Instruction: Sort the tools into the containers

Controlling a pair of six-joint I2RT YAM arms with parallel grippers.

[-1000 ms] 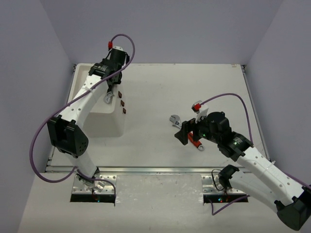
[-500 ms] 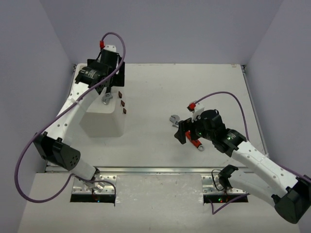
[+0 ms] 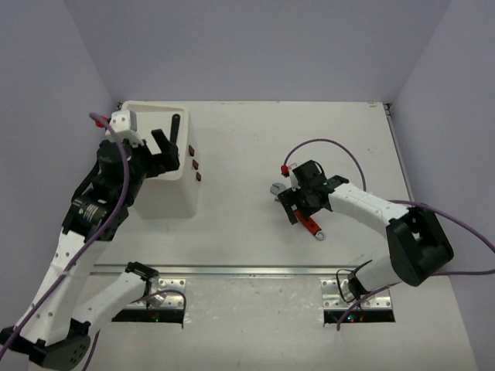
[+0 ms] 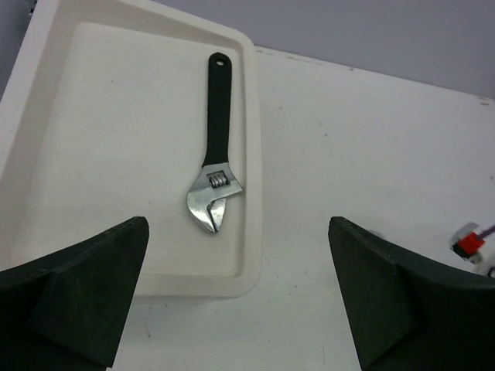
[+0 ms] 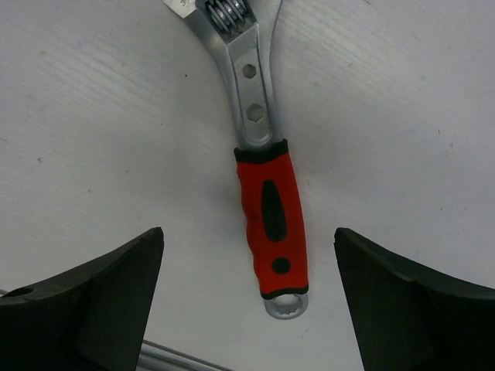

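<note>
A black-handled adjustable wrench [image 4: 216, 151] lies loose in the shallow tray top [image 4: 116, 139] of the white container [image 3: 158, 193], near its right rim. My left gripper [image 4: 240, 297] hangs open and empty above the tray's near corner, drawn back from the wrench; the top view shows it as left gripper [image 3: 165, 149]. A red-handled adjustable wrench [image 5: 271, 209] lies flat on the table, also visible from above as red wrench [image 3: 312, 225]. My right gripper [image 5: 247, 301] is open just above it, one finger on each side of the red handle's end, touching nothing.
Small dark-red drawer knobs [image 3: 194, 165] stick out of the container's right face. A metal rail [image 3: 247, 270] runs along the table's near edge. The right arm's purple cable [image 3: 325, 144] loops above its wrist.
My left gripper opened, left the black wrench in the tray and pulled back toward the near side. The right gripper moved over the red wrench's handle, its jaws narrowing slightly.
</note>
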